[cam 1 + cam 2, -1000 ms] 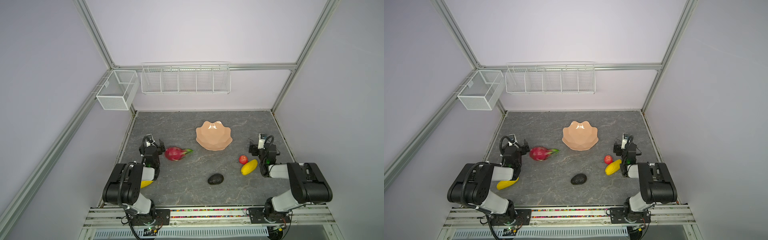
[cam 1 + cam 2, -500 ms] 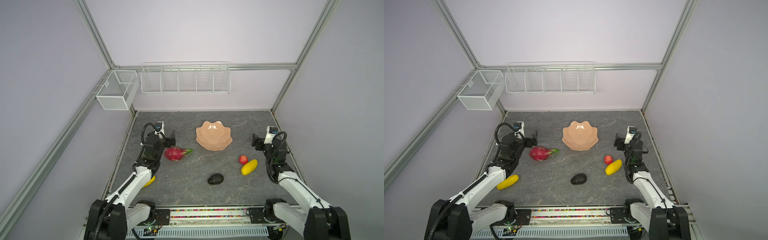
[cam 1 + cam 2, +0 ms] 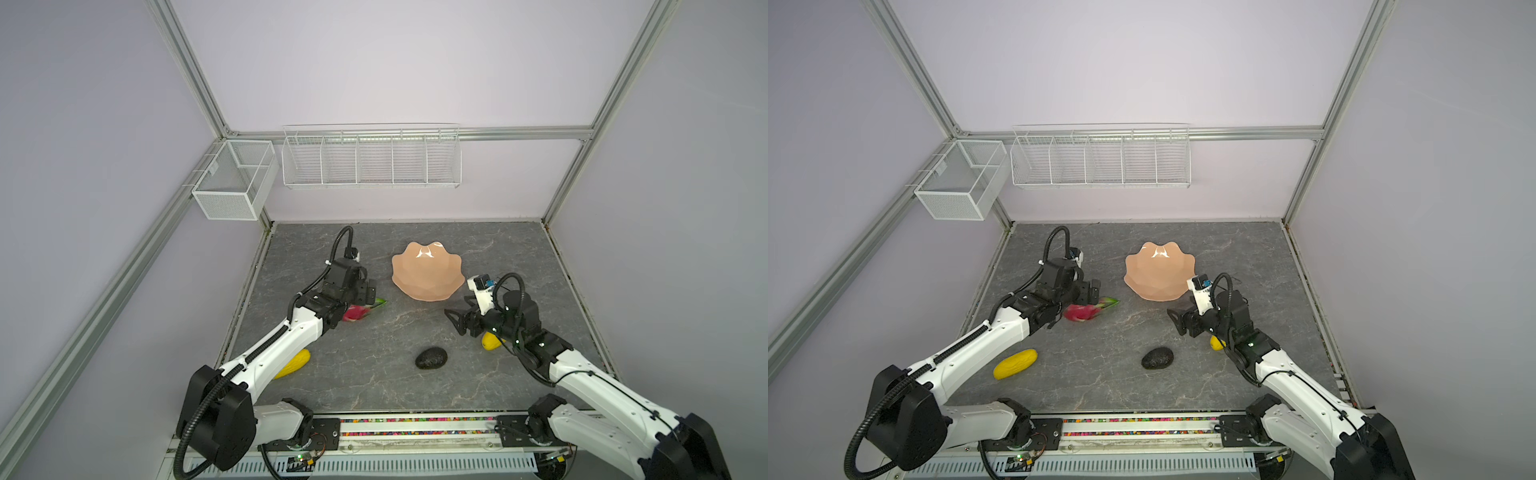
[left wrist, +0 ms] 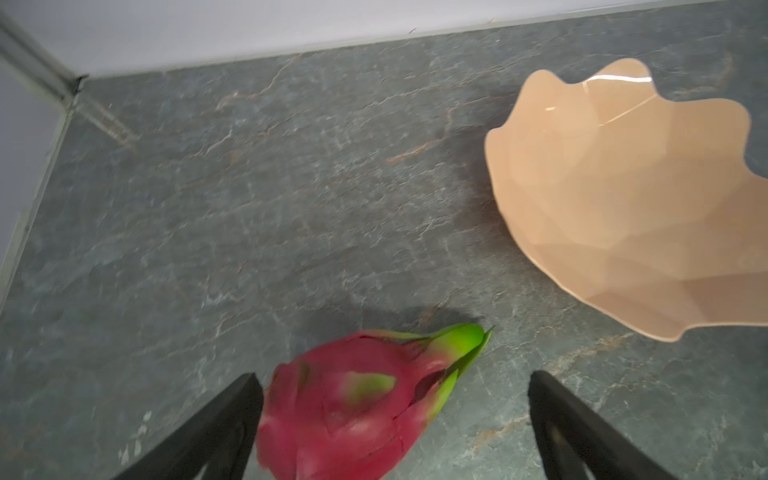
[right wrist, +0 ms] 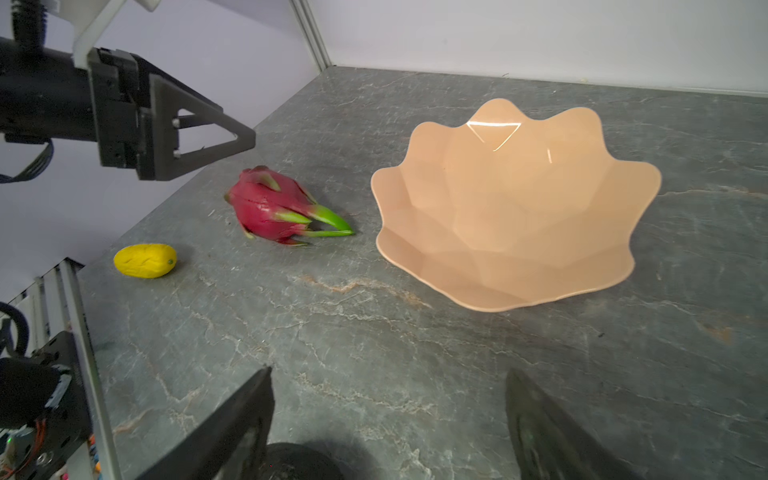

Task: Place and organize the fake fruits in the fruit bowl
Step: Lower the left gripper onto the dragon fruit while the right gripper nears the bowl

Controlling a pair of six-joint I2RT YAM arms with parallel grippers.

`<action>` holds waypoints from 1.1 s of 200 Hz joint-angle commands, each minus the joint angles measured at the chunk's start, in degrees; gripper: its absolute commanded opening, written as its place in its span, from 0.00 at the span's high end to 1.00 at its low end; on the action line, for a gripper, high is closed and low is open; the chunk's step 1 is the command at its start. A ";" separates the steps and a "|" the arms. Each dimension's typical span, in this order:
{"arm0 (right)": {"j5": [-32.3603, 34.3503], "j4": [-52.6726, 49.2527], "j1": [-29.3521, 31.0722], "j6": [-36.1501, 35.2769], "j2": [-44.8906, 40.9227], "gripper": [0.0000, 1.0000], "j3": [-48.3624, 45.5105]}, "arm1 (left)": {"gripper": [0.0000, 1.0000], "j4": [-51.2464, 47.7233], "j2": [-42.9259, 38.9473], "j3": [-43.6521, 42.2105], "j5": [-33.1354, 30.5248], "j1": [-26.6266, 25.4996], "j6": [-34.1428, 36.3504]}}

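Left end effector (image 4: 392, 375) spread wide over dragon fruit (image 4: 345, 409)

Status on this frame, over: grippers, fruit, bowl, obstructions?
Left gripper open above dragon fruit, no contact. Right gripper open, empty. Fruit bowl empty. Nothing between dragon fruit and bowl.
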 commanded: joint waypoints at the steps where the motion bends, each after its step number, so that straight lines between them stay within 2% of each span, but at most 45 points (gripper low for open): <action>1: -2.20 -1.10 1.60 -1.36 1.25 0.12 0.85 | 0.01 -9.48 0.72 1.34 -4.91 0.75 -4.95; 9: -2.29 -0.46 1.94 -1.41 1.59 0.12 0.71 | 0.01 -10.91 1.94 2.10 -1.22 2.78 -3.96; 19: -2.30 0.41 2.29 -1.41 1.86 0.12 0.37 | 0.01 -13.30 4.10 3.63 3.32 5.89 -6.02; 31: -2.23 0.63 2.45 -1.41 2.16 0.12 0.16 | 0.01 -16.09 6.82 5.88 4.64 8.13 -8.23; 54: -2.16 0.08 2.62 -1.32 1.85 0.12 0.00 | 0.01 -18.54 10.03 8.02 3.39 8.16 -9.40; 80: -1.68 -0.01 2.81 -1.60 1.03 0.12 -0.72 | 0.01 -13.13 10.94 5.89 6.72 8.39 -8.86; 112: -1.68 -2.00 2.88 -2.80 1.03 0.12 0.09 | 0.00 -12.03 13.06 4.98 18.18 9.36 -9.61; 156: -2.01 -0.36 2.88 -2.46 1.98 0.12 -0.73 | 0.01 -8.31 8.63 -1.63 27.81 6.64 -10.74; 183: -2.60 0.10 3.02 -2.42 3.03 0.12 -0.41 | 0.01 -11.02 8.10 -1.09 23.34 0.59 -11.07; 220: -2.90 0.09 3.18 -2.37 3.41 0.12 -0.30 | 0.01 -14.94 9.02 1.28 16.50 -1.32 -7.93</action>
